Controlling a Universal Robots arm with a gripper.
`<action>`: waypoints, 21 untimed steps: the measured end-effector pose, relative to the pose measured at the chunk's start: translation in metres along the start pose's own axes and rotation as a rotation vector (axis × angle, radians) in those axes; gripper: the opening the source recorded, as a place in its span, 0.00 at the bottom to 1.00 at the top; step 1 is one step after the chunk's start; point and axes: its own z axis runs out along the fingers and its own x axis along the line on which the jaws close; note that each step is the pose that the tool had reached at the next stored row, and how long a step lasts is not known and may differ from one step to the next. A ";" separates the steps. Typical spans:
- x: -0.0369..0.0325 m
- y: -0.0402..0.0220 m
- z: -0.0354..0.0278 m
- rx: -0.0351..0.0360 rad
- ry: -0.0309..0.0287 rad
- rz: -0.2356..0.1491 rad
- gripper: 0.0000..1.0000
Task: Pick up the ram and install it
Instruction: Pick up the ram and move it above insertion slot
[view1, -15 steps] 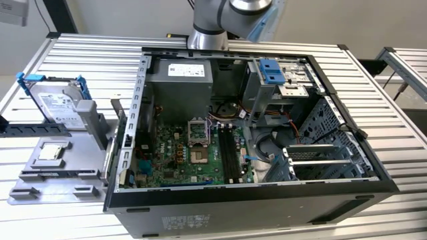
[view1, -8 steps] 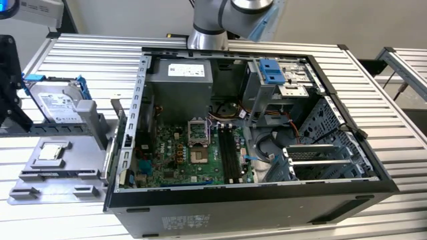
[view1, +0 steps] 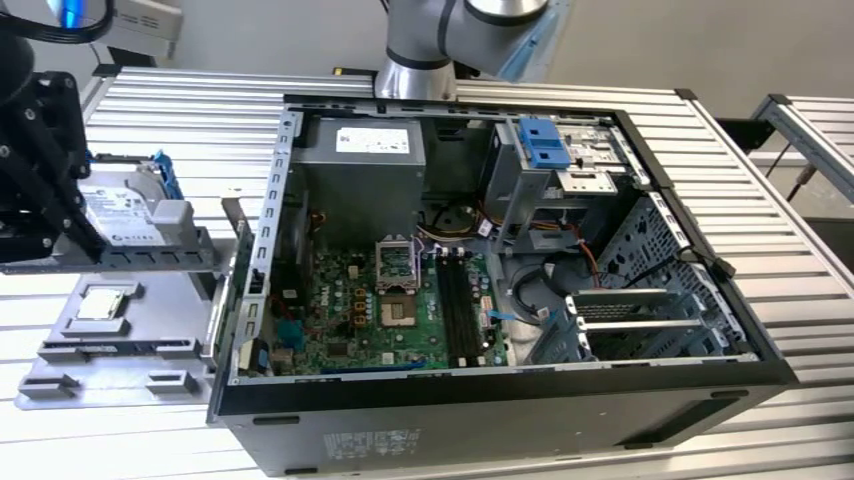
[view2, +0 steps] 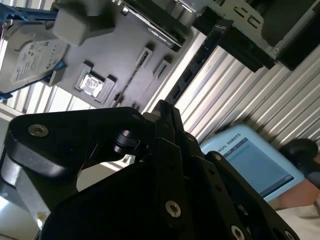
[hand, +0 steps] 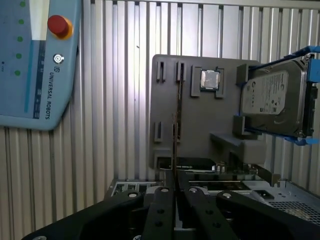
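- The ram (hand: 177, 105) shows edge-on in the first wrist view, a thin line running straight into the narrow gap of the gripper (hand: 175, 189). In the second wrist view the ram (view2: 197, 62) reads as a dark strip leading off from the jaws.
- Jaws: drawn nearly together, pinching the stick by its flat faces, as far as we can judge.
- Position: gripper and ram hang above the grey tray (hand: 200, 120), clear of it. The hard drive (hand: 272, 100) and processor chip (hand: 210, 79) sit in their holders on the tray.
- The tray lies on the ribbed worktop (hand: 115, 125), just beside the open computer case (view1: 534, 410), at the exterior view's left.
- Step in hand, our reading: pick-up done, carry to the case not begun. Nothing of the install shows.
- Memory slots (view1: 461, 300): long dark channels on the motherboard (view1: 360, 310), apparently empty. The ram is well apart from them.
- What the next move calls for, in our judgement:
  - a carry over the case wall without clipping it
  - the stick's long edge parallel to the slots, board upright
  - a square descent, so both ends seat together
- Cables (view1: 454, 225) and the drive cage (view1: 554, 160) stand near the slots, so we expect approach room to be tight.
- Risk: this is a thin pinch on a long stick, and any tilt in the grip would tell at the slot.
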 end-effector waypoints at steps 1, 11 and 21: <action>0.0000 -0.0042 -0.0001 -0.0008 0.0000 0.000 0.00; -0.0002 -0.0395 -0.0007 -0.0032 0.0001 -0.005 0.00; -0.0002 -0.0520 -0.0010 -0.0005 0.0006 -0.030 0.00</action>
